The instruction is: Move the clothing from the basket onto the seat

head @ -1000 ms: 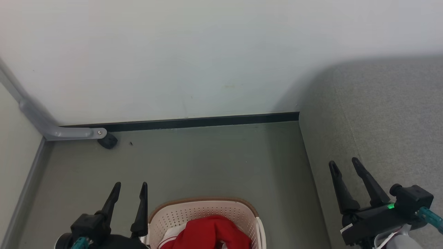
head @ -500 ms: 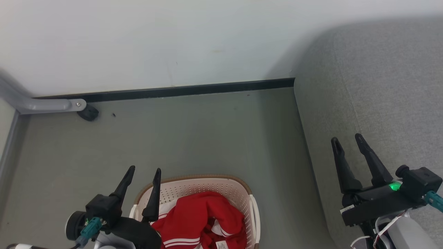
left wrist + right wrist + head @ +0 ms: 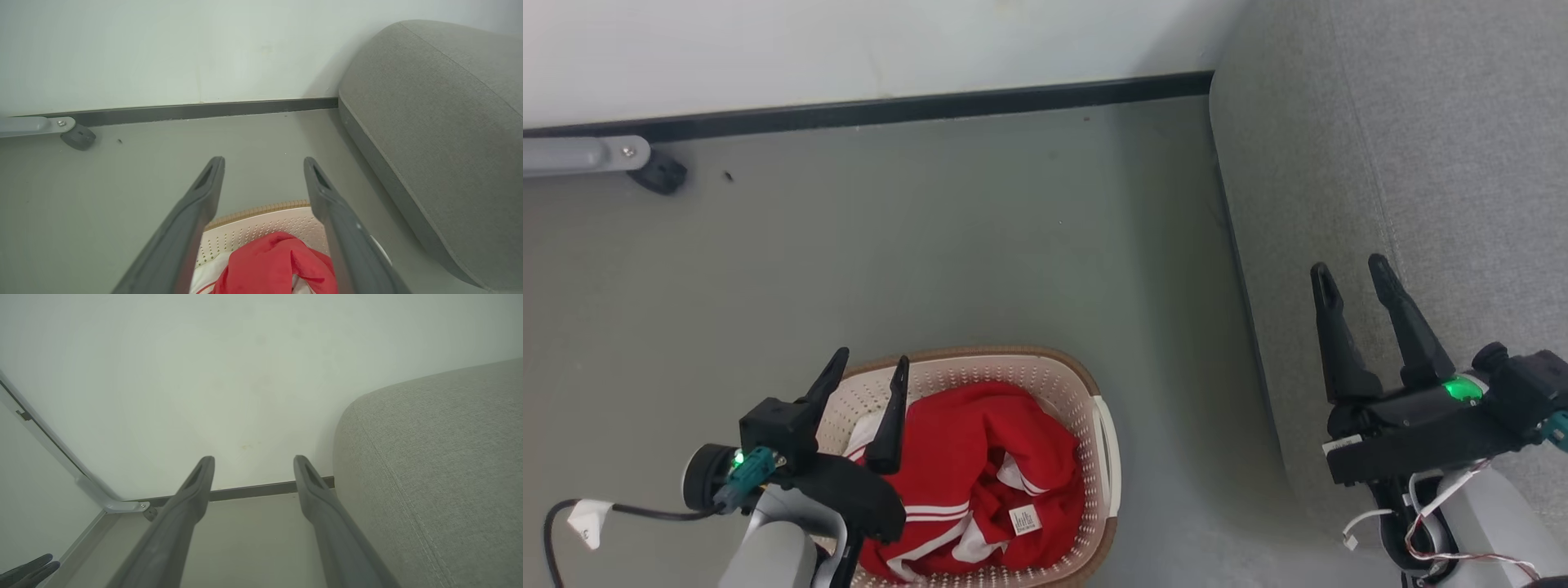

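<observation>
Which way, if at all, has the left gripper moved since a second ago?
Yes. The camera tilted, but against the basket the left gripper went rightward: from beside its left rim to over it, one finger crossing the clothing.

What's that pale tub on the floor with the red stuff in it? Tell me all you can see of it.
It is a rounded cream plastic laundry basket, its walls dotted with small holes, with a brown band round the rim and a white handle on its side. It stands upright on the grey floor, beside the sofa but apart from it. Crumpled red clothing lies heaped inside it.
</observation>
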